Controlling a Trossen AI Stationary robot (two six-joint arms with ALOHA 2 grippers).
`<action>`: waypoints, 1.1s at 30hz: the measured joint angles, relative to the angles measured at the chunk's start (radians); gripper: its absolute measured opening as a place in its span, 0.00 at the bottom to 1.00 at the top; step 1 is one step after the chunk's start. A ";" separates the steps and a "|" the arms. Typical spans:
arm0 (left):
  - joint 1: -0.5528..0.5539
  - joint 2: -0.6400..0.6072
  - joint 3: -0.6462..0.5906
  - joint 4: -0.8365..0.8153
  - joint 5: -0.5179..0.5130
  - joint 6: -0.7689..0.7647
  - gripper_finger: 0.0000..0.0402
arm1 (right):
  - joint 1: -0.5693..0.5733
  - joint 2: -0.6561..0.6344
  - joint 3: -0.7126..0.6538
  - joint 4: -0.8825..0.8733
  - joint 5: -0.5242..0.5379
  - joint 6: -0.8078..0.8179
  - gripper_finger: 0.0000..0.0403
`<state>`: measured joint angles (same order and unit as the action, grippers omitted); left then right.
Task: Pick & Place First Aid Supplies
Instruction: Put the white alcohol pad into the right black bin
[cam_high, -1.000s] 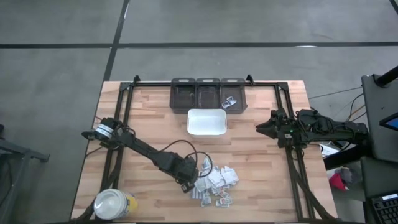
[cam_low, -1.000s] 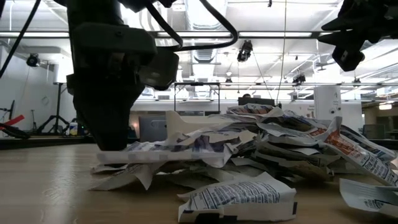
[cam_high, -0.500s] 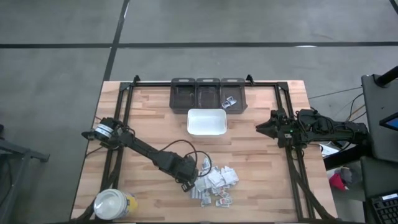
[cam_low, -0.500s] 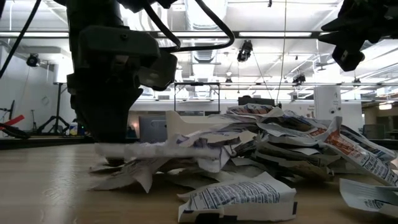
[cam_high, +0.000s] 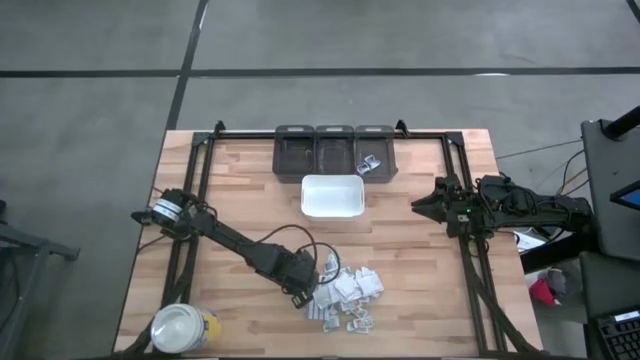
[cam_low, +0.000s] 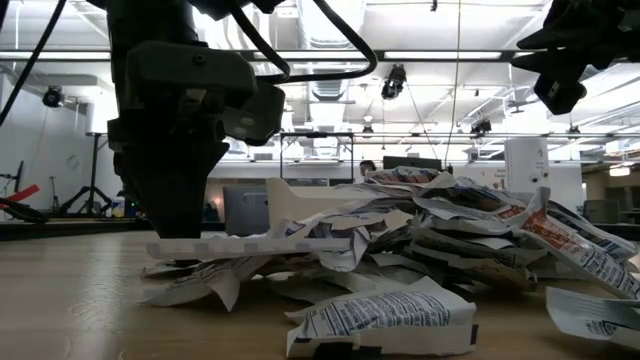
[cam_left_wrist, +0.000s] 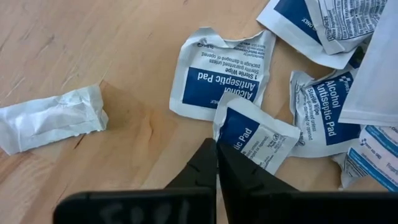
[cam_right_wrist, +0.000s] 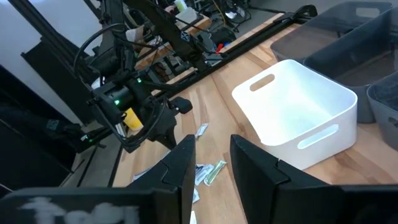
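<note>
Paper packet w/ blue print (cam_left_wrist: 258, 134) is pinched at its edge by the left hand (cam_high: 308, 292), fingers clenched on it, low at the near-left rim of the supplies pile (cam_high: 347, 293). Risk, as I read it: thin edge grip could slip on the lift, or a neighbouring sachet overlapping it gets dragged along, so two go up or one drops short of the white tray (cam_high: 333, 196). Right hand (cam_high: 424, 206) waits off to the right side, part open, holding nothing. Tabletop (cam_high: 420, 270) is pale wood planks, bins (cam_high: 335, 150) at far edge. Beyond: workshop w/ ceiling lights, stands.
</note>
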<state>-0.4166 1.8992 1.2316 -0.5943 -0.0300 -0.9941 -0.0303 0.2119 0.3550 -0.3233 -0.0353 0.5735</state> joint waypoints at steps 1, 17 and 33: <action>0.000 0.000 -0.003 0.000 -0.004 -0.002 0.04 | 0.000 0.000 0.000 0.000 0.000 0.000 0.23; -0.003 0.011 0.005 -0.019 0.010 -0.023 0.35 | 0.000 0.000 0.000 0.000 0.000 0.000 0.25; -0.004 0.041 0.005 -0.171 -0.006 -0.054 0.08 | 0.000 0.000 0.000 0.000 0.000 0.000 0.22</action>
<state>-0.4202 1.9400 1.2367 -0.7658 -0.0357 -1.0485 -0.0303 0.2119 0.3550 -0.3235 -0.0350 0.5735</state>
